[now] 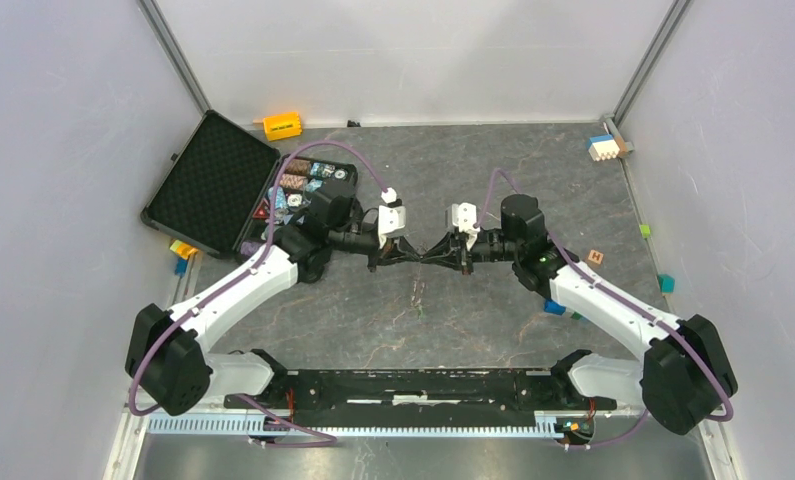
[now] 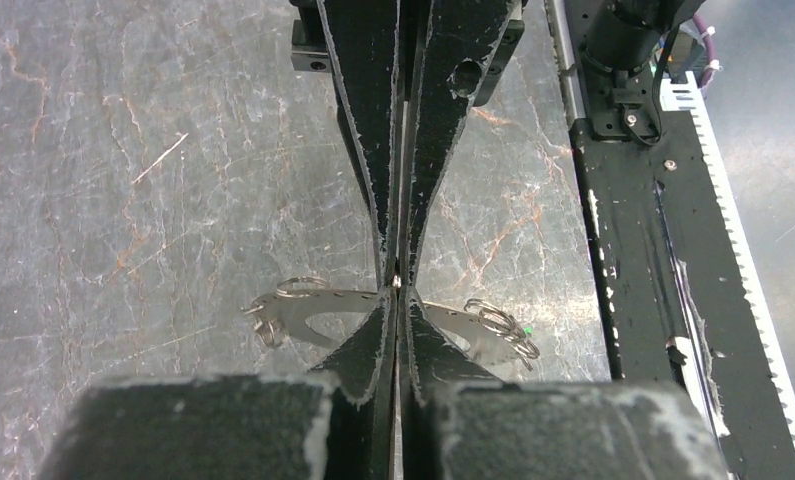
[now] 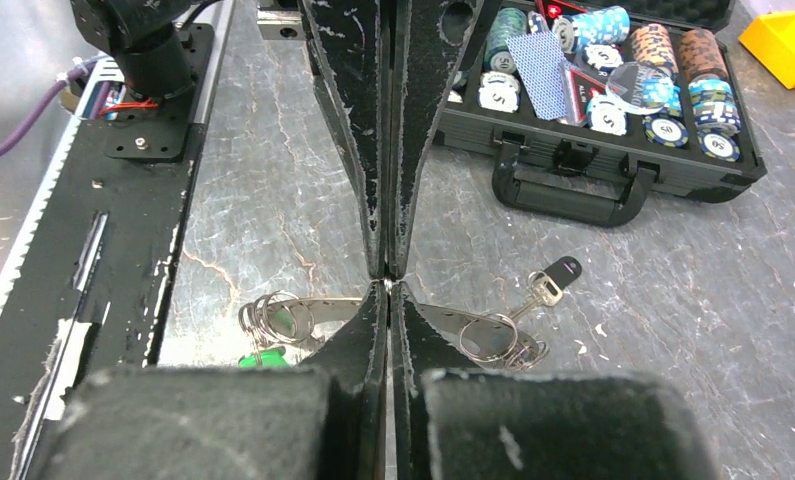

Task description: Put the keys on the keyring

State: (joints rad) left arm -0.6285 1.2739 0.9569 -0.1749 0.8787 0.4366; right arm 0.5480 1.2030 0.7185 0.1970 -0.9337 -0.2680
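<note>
Seen from above, the left gripper and the right gripper meet tip to tip over the middle of the table, well apart from the poker chip case. What is between them is too small to make out there. In the left wrist view both pairs of jaws are closed to a thin slit. A bright speck of metal shows where the tips meet, and the keyring spreads out to both sides of them. Both grippers seem to nip it, but the exact hold is hidden. Small split rings hang on its right part. The right wrist view shows the same meeting from the other side. A black-headed key lies just beside the keyring, apparently joined to it by a split ring, and a green key head shows below its left part. I judge the keyring to be thin, stiff, light and slippery, so it may swivel in a narrow pinch. It is better taken on the flat band. The keys are tiny and are best held by the plastic head.
</note>
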